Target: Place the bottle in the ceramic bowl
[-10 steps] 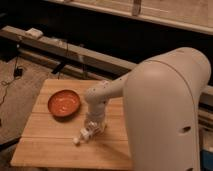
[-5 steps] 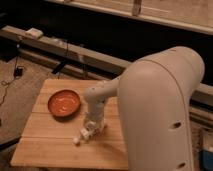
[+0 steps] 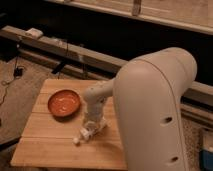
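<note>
The small white bottle [image 3: 84, 135] lies on the wooden table [image 3: 50, 145], its cap end pointing to the lower left. The gripper [image 3: 92, 127] is down at the bottle's upper right end, right over it. The orange-red ceramic bowl [image 3: 64, 103] sits on the table to the upper left of the gripper, apart from the bottle, with nothing in it. The large white arm shell [image 3: 155, 110] fills the right side of the view and hides the table's right part.
The wooden table stands on a speckled floor. A long dark ledge [image 3: 75, 50] with a small white box [image 3: 34, 33] and cables runs behind it. A blue object [image 3: 207, 155] shows at the lower right edge.
The view has not shifted, with the arm shell filling about as much of the frame as before. The gripper, bottle and bowl stay in the same places on the table.
</note>
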Tool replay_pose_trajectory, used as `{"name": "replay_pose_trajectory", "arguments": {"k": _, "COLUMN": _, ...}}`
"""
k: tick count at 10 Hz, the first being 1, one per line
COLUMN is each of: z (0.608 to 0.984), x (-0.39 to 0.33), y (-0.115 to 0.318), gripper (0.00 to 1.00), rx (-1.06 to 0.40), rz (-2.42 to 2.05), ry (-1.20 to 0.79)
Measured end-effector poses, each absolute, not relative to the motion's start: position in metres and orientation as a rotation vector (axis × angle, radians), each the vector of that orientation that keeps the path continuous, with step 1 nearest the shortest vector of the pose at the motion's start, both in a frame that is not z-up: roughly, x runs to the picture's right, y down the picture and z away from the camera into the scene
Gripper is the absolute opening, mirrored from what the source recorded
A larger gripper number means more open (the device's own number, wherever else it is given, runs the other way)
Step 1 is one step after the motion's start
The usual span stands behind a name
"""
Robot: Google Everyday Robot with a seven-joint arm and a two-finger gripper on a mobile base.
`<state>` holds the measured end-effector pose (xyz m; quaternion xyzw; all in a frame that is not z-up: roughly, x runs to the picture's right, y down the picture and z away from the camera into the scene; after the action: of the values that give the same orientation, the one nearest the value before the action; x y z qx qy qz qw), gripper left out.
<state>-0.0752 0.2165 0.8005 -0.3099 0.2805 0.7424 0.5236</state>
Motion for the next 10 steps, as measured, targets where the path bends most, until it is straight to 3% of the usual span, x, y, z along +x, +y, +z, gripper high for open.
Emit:
{"name": "replay_pose_trajectory", "arguments": {"k": 6, "z": 0.809, "x": -0.067, "y": 0.225, "gripper": 0.64, "rx": -0.721, "rz": 1.788, "ry": 0.691}}
{"name": "replay_pose_trajectory", "arguments": {"k": 8, "z": 0.81, "x": -0.067, "y": 0.226, "gripper": 0.51, "rx": -0.707, "rz": 1.764, "ry": 0.702}}
{"name": "replay_pose_trajectory", "arguments": {"k": 10, "z": 0.808, "x": -0.063, "y": 0.224, "gripper": 0.3, "rx": -0.695, "rz": 1.742, "ry": 0.709}}
